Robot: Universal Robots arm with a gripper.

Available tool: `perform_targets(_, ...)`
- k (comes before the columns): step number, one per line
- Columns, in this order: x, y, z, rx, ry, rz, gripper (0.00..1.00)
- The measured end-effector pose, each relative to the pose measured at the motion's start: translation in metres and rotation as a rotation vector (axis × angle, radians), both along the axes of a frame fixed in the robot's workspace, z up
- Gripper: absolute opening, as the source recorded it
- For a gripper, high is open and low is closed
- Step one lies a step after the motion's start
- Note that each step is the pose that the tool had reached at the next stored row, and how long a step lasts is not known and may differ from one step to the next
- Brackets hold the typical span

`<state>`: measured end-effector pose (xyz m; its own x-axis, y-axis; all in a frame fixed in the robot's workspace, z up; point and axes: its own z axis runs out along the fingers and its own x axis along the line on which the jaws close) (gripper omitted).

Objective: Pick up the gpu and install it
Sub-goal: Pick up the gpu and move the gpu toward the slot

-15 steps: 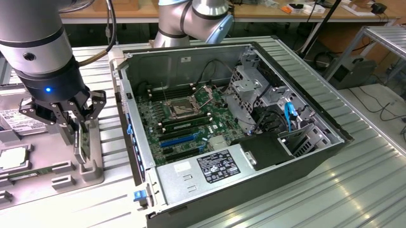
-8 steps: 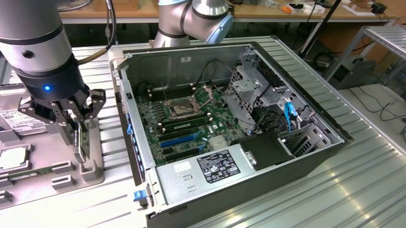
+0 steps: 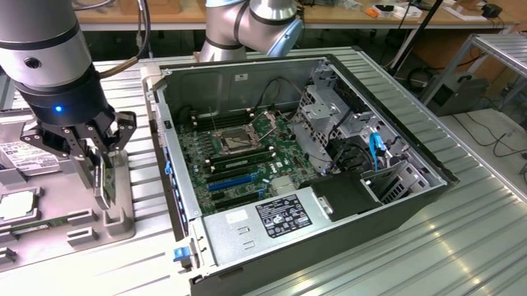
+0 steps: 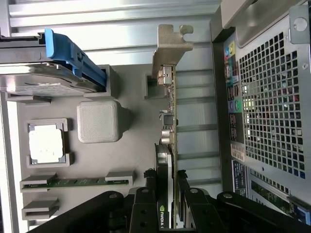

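Observation:
The gpu [image 4: 171,121] hangs on edge above the grey parts holder [image 3: 115,216], its silver bracket [image 4: 170,43] at one end. My gripper [image 4: 166,180] reaches down over it, with a black finger [image 4: 146,194] on each side of the card, shut on it. In the exterior view, my gripper [image 3: 95,169] is at the exterior view's left, beside the open computer case [image 3: 247,74], and the gpu [image 3: 105,182] shows as a thin edge between the fingers. Inside the case lies the motherboard [image 3: 239,154] with its blue and black expansion slots [image 3: 234,180].
The holder carries a hard drive in a blue caddy [image 4: 53,63], a processor chip [image 4: 46,143], a green memory stick [image 4: 73,183] and a grey block [image 4: 97,121]. The case's perforated rear panel [image 4: 272,97] stands close beside the gpu. Part of the arm [image 3: 247,24] rises behind the case.

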<state>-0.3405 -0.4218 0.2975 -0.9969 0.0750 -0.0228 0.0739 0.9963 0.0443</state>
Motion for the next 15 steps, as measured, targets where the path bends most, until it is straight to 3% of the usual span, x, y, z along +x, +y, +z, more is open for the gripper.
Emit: perform_targets(15,0.000,0.0000,0.0182,-0.0001,0.0001,0.000,0.27)
